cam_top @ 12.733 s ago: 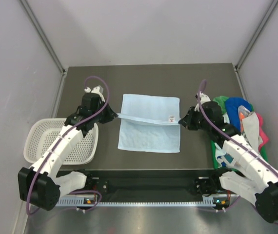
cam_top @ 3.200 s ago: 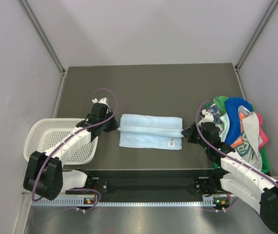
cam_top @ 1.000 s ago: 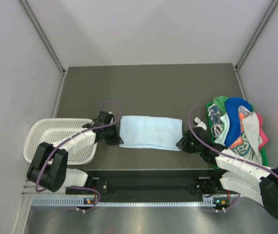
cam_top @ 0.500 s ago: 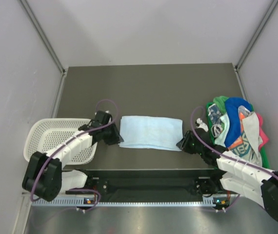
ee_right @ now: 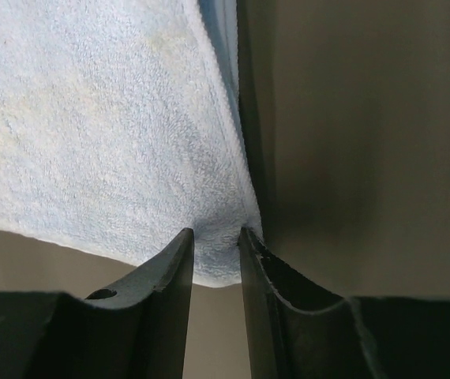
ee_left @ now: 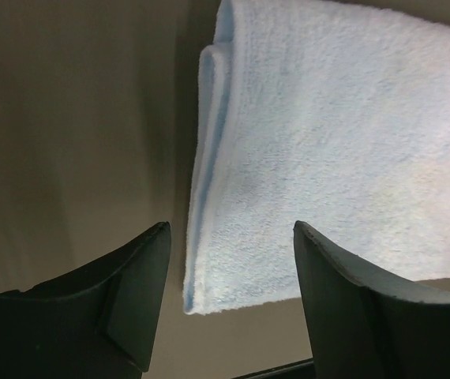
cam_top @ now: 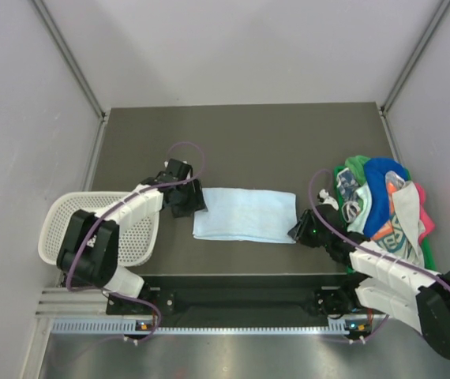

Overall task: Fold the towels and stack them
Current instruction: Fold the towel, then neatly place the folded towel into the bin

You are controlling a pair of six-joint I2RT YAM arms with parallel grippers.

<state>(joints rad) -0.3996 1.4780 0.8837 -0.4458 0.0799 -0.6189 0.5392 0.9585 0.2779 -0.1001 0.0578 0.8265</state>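
- The pale blue towel (cam_top: 245, 215) lies folded into a long band on the table (cam_top: 241, 134). It sits a little toward 6 o'clock from the table's middle, with its long sides running from 9 to 3 o'clock.
- The left gripper (cam_top: 188, 200) is at the band's 9 o'clock end, jaws spread wide. In the left wrist view its fingers (ee_left: 134, 284) stand apart on either side of the towel's layered edge, with nothing clamped between them.
- The right gripper (cam_top: 298, 231) is at the band's 4 o'clock corner. Its jaws are narrow, and its fingers (ee_right: 170, 284) stand slightly apart over that corner of the towel.
- The other towels (cam_top: 383, 201) sit in a loose, many-coloured heap at the table's 3 o'clock edge.
- A white mesh basket (cam_top: 99, 225) sits at 8 o'clock, just past the table's edge.
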